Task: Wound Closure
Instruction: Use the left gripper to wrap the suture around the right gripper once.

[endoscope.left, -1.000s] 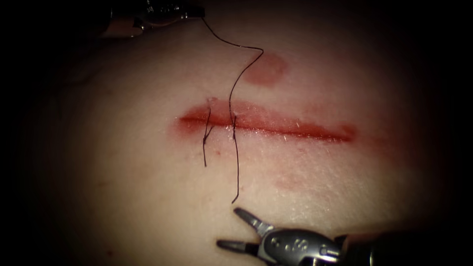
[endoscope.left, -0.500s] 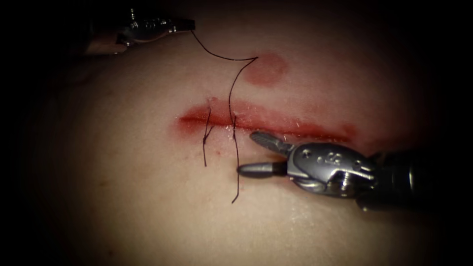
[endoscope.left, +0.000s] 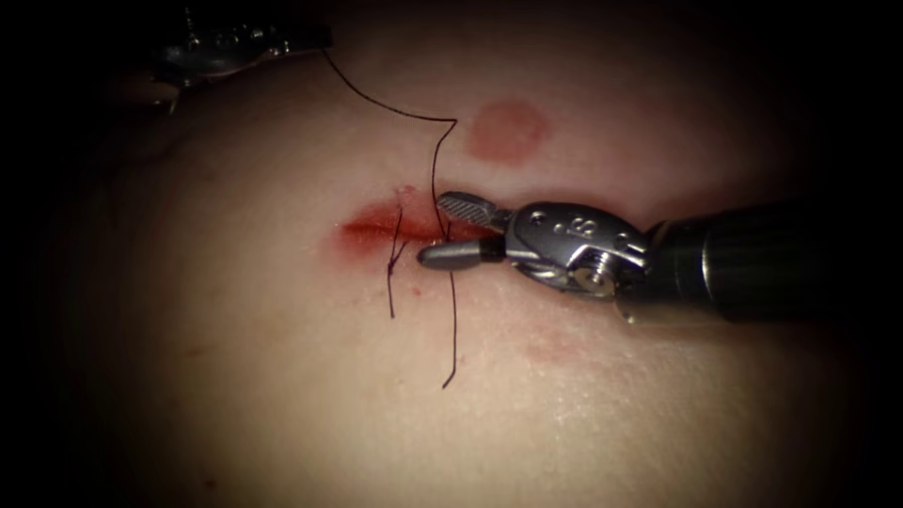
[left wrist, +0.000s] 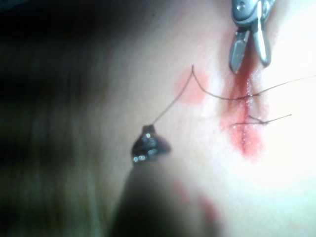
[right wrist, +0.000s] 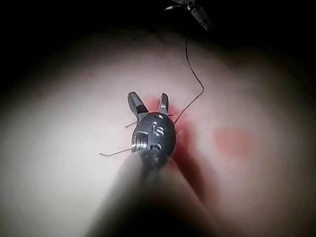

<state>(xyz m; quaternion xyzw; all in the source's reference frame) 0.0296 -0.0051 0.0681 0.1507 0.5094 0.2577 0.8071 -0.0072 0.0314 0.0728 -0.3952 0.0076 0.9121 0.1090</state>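
Item: thread tail (endoscope.left: 452, 329). Lies loose on the tissue (endoscope.left: 282, 395) nearest the endoscope, running from its free end up to the cut (endoscope.left: 376, 226).

Item: earlier stitch (endoscope.left: 393, 263). Short cut ends of thread cross the cut near its left end, just left of the working strand.

Item: right hand (endoscope.left: 451, 229). Spread open, grasping nothing; its two jaws lie over the cut and straddle the thread where the strand enters the tissue. The right wrist view (right wrist: 148, 106) confirms the gap between the jaws.

Item: red fluid (endoscope.left: 367, 230). Pooled along the cut; a separate stain (endoscope.left: 508, 130) sits beyond it.

Item: thread (endoscope.left: 435, 169). Rises from the cut, kinks, and runs on to the far left.

Item: left hand (endoscope.left: 315, 39). At the far edge, clenched on the thread's end (left wrist: 148, 133).

Needle: not identified.

Risks, as judgement: the open jaws sit at the cut's edge, so closing there could pinch tissue with the strand; tension from the left hand could drag the short tail through the tissue; a tip could snag the earlier stitch.

Containers: none present.
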